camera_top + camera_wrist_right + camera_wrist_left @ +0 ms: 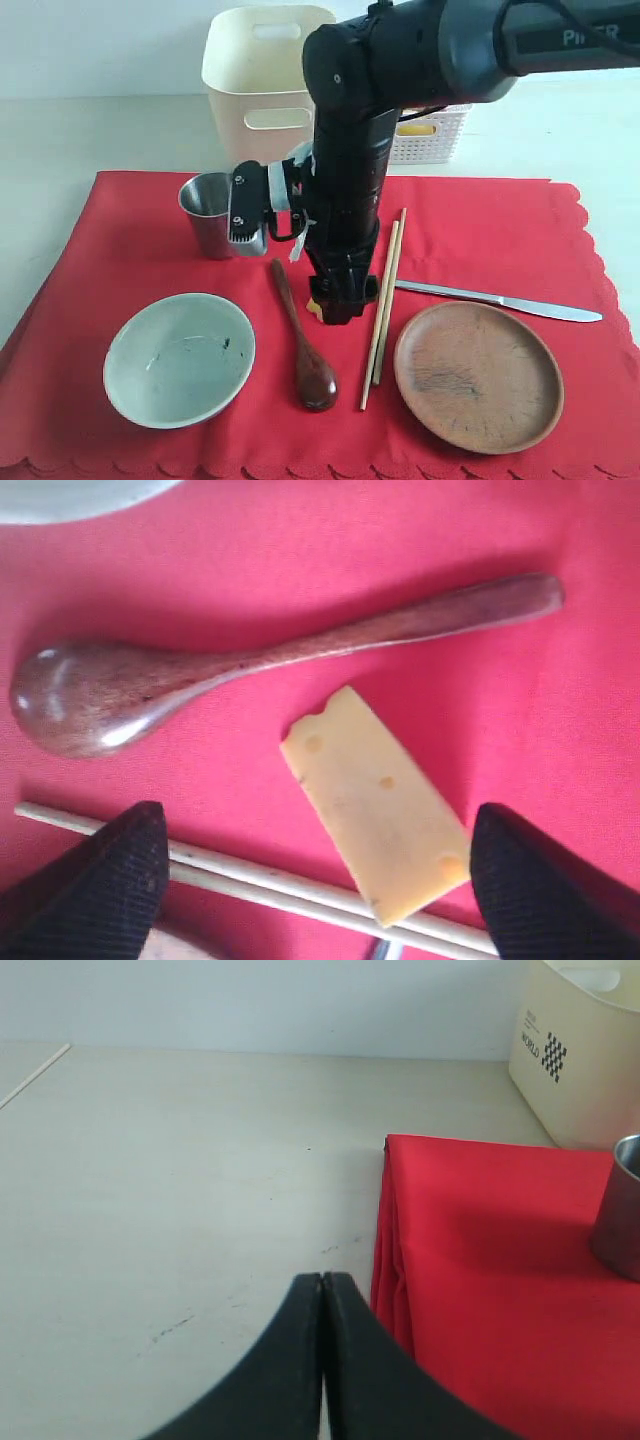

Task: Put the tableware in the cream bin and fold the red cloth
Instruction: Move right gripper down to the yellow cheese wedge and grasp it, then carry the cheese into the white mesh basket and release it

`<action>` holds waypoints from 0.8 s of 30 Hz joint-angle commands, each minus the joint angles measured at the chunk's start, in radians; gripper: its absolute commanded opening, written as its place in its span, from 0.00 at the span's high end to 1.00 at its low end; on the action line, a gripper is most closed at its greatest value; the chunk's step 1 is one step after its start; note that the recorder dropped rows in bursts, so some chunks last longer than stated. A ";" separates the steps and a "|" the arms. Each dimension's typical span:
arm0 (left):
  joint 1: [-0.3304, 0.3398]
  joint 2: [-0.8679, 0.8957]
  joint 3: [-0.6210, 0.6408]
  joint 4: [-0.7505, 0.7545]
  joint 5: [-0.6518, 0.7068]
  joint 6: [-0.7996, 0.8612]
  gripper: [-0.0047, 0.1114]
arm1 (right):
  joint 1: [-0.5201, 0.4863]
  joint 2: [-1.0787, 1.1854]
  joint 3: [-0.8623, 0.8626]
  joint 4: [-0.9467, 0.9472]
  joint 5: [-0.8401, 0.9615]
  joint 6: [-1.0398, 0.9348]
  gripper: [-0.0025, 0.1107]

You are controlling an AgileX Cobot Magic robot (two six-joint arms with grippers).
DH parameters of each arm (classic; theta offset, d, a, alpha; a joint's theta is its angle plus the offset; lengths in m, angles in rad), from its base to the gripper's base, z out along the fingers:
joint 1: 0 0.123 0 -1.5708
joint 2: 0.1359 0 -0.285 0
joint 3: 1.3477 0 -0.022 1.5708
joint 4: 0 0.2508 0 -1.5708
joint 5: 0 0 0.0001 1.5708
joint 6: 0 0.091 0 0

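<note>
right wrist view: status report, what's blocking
Right gripper open over red cloth. Left gripper shut, beside cloth edge. Cheese wedge lies across chopsticks, in the way.

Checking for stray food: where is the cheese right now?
In the right wrist view the cheese lies on the red cloth between the spoon and the chopsticks, under the open right claw.

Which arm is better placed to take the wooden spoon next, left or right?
Right, probably. The right gripper is open low over the red cloth, the wooden spoon close beside it. The left gripper is shut, over the table beyond the cloth's edge.
</note>
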 commanded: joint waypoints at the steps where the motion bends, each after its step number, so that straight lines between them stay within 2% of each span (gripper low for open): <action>1: -0.001 0.008 -0.001 -0.005 -0.007 0.000 0.95 | 0.001 0.039 0.009 -0.062 -0.039 -0.037 0.28; 8: -0.001 0.008 -0.001 -0.005 -0.007 0.000 0.95 | 0.001 0.094 0.009 -0.082 -0.045 -0.037 0.29; 11: -0.001 0.008 -0.001 -0.005 -0.007 0.000 0.95 | 0.001 0.094 0.009 -0.089 -0.045 -0.037 0.33; 19: -0.001 0.008 -0.001 -0.005 -0.007 0.000 0.95 | 0.001 0.094 0.009 -0.092 -0.043 -0.035 0.72; 24: -0.001 0.008 -0.001 -0.005 -0.007 0.000 0.95 | 0.001 0.081 0.009 -0.094 -0.043 0.013 0.88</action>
